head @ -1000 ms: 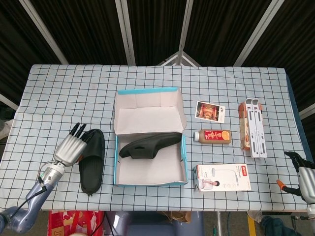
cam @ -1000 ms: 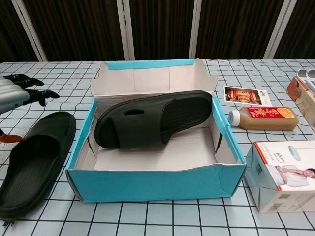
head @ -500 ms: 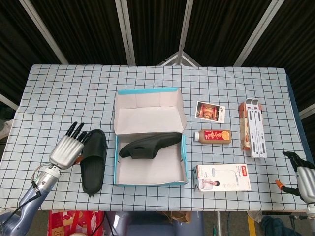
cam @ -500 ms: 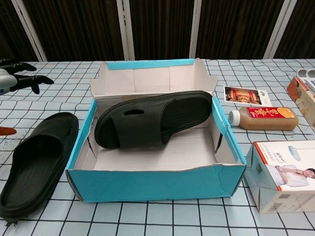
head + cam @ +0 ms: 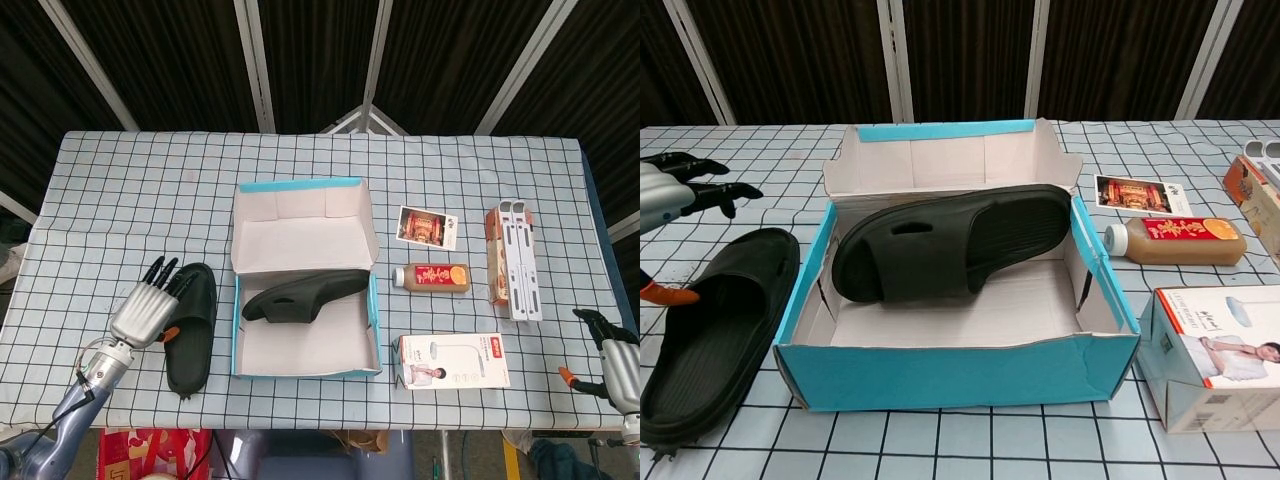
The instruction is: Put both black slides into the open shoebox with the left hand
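Note:
An open blue-edged shoebox (image 5: 240, 285) (image 5: 950, 375) stands mid-table. One black slide (image 5: 300, 294) (image 5: 955, 240) lies tilted inside it, leaning on the box's right wall. The other black slide (image 5: 190, 330) (image 5: 710, 325) lies flat on the table just left of the box. My left hand (image 5: 148, 305) (image 5: 670, 190) hovers over that slide's left side, fingers spread and holding nothing. Its orange-tipped thumb (image 5: 668, 294) reaches toward the slide's strap. My right hand (image 5: 618, 360) stays at the table's far right edge, fingers apart, empty.
Right of the box lie a photo card (image 5: 427, 227), a juice bottle (image 5: 432, 276) (image 5: 1175, 241) and a white lamp carton (image 5: 455, 361) (image 5: 1215, 355). An orange box with a white stand (image 5: 512, 258) sits further right. The cloth is checked.
My left hand shifted slightly right, back over the loose slide's left edge. Both slides and the right hand stayed put.

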`<state>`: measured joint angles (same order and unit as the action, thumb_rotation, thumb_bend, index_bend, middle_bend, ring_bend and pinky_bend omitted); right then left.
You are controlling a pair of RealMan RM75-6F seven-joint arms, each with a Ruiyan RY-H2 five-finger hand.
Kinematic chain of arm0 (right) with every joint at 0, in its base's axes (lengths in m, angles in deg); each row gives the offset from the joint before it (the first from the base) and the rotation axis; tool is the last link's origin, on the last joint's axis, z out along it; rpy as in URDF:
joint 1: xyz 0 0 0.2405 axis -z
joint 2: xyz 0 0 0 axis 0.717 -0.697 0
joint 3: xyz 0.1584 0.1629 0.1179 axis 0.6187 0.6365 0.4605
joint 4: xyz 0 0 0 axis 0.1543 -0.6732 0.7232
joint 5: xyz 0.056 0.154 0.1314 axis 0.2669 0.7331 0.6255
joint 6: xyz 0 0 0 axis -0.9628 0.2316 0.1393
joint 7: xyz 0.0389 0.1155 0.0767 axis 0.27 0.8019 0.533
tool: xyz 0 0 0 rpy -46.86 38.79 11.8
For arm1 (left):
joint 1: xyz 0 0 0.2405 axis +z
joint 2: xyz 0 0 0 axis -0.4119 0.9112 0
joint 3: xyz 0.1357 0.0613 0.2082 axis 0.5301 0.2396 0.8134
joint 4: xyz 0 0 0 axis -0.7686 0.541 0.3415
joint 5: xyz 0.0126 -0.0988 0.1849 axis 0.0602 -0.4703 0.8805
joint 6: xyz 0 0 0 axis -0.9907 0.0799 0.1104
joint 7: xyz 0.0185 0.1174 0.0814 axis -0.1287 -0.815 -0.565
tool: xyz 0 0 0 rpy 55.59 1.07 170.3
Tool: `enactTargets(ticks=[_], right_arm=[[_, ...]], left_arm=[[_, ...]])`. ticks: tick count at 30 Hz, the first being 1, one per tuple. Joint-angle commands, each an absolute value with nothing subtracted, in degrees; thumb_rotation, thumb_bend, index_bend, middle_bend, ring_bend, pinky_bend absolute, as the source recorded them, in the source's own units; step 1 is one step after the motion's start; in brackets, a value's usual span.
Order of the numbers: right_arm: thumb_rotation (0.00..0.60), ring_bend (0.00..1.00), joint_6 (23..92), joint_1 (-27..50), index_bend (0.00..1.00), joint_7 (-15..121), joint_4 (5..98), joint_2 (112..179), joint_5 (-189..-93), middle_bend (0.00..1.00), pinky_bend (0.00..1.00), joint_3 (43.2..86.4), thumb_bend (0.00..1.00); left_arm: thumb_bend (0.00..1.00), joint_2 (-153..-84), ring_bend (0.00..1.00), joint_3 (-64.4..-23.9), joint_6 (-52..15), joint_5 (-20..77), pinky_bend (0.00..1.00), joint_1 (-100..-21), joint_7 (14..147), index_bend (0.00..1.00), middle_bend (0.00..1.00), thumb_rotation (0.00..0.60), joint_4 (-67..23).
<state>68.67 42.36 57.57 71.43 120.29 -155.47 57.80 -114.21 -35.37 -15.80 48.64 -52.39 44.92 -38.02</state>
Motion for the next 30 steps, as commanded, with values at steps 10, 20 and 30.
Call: enactTargets(ticks=[10,20,30], right_arm=[[0.600,0.24,68.7,42.5,0.18,58.0,71.6,120.0,-155.8,0.17,0.22,57.5,0.23],[0.600,0.24,67.9,42.1,0.18,57.4,71.6,120.3,-155.2,0.17,0.22,57.6,0.23],[0.600,0.24,67.4,41.9,0.18,57.6,71.1,120.3,-154.6,0.16,0.22,57.7,0.23]], left_arm=[[0.25,-117.0,0.00,-35.6,-16.3,48.6,0.07,-52.1,47.1,0.00,0.22,0.467,-33.7],[0.25,-120.6,0.00,-36.5,-16.9,49.3,0.07,-52.7,51.5,0.00,0.22,0.466,-27.4],[0.24,-123.6,0.00,-37.2,-17.7,48.8,0.07,-52.9,54.0,0.00,0.21,0.468,-23.1]])
